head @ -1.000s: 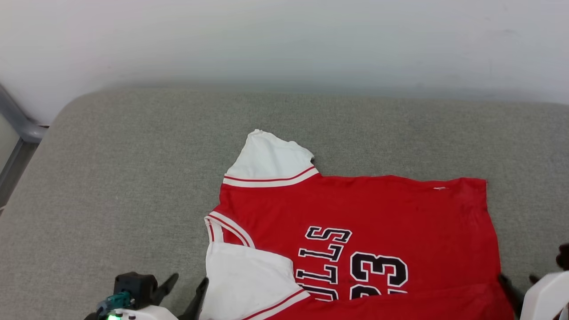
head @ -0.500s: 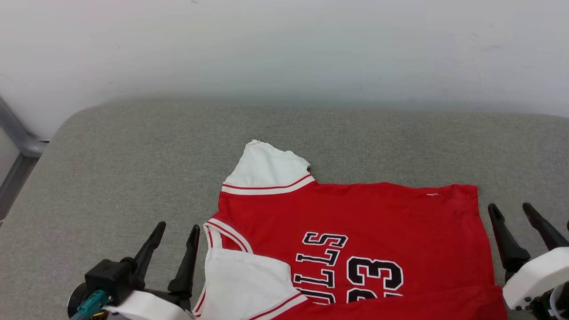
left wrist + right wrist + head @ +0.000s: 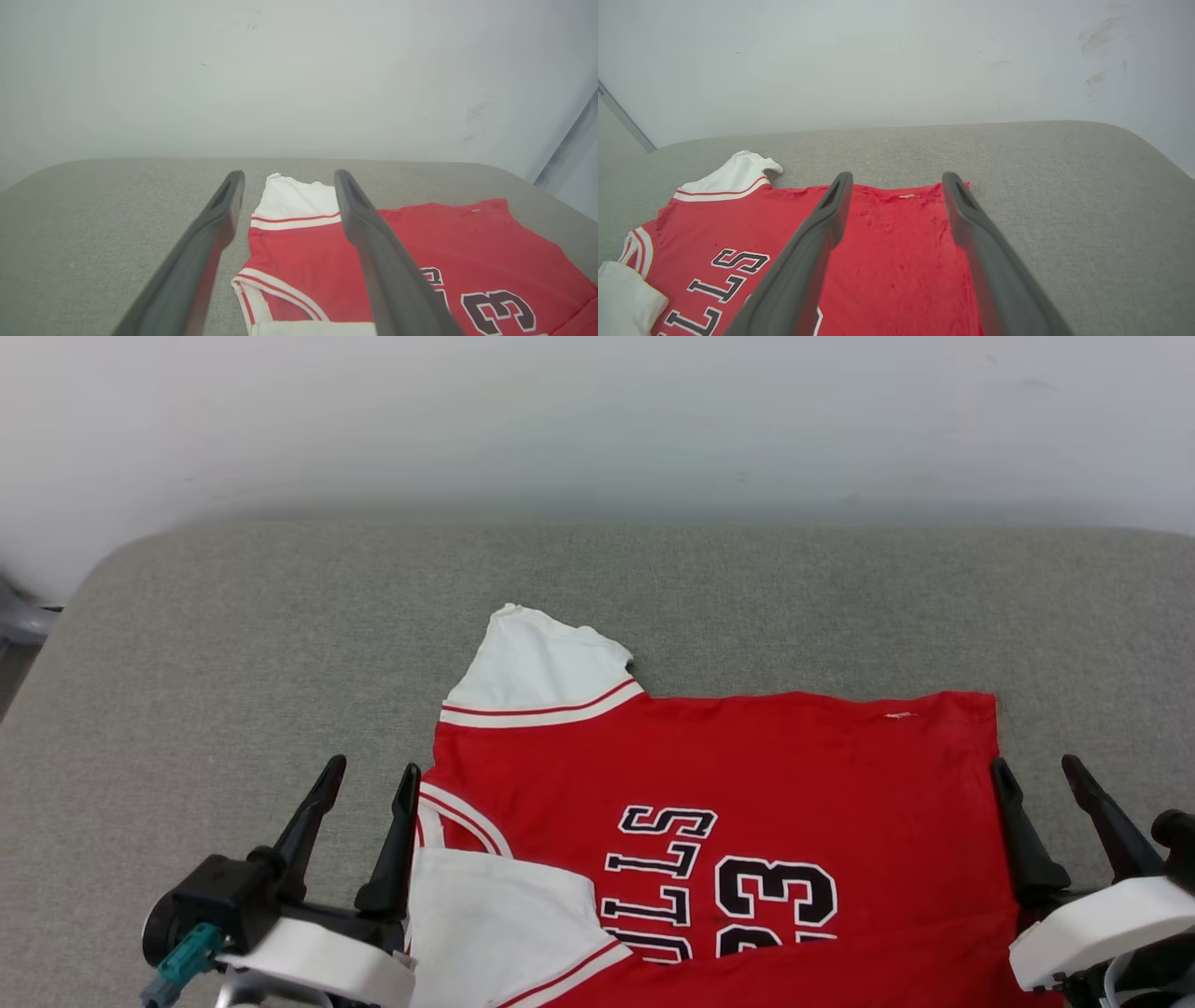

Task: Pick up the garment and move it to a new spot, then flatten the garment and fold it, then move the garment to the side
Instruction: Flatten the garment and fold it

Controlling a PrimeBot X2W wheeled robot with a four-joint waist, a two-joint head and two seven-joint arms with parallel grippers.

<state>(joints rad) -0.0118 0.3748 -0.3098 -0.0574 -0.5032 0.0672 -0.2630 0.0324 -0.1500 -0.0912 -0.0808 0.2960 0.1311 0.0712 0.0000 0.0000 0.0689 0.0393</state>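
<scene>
The left gripper (image 3: pixel 373 765) sits at the lower left of the head view with its fingers spread wide and nothing between them. Its inner finger stands just beside the striped collar (image 3: pixel 462 807). It does not touch the cloth.

The shirt (image 3: pixel 747 756) lies flat on the grey pad (image 3: pixel 233 635), right of centre and well short of the white wall (image 3: pixel 597 411). Its front faces up, and the black print (image 3: pixel 719 887) reads sideways. The collar points to the robot's left and the hem (image 3: pixel 991 747) to its right. The far sleeve (image 3: pixel 541 663) lies spread toward the wall. The near sleeve (image 3: pixel 504 915) is folded over onto the red body. The shirt's near part runs off the bottom edge.

The right gripper (image 3: pixel 1035 763) is at the lower right, also spread wide and holding nothing. Its inner finger stands at the hem and its outer finger over bare pad.
</scene>
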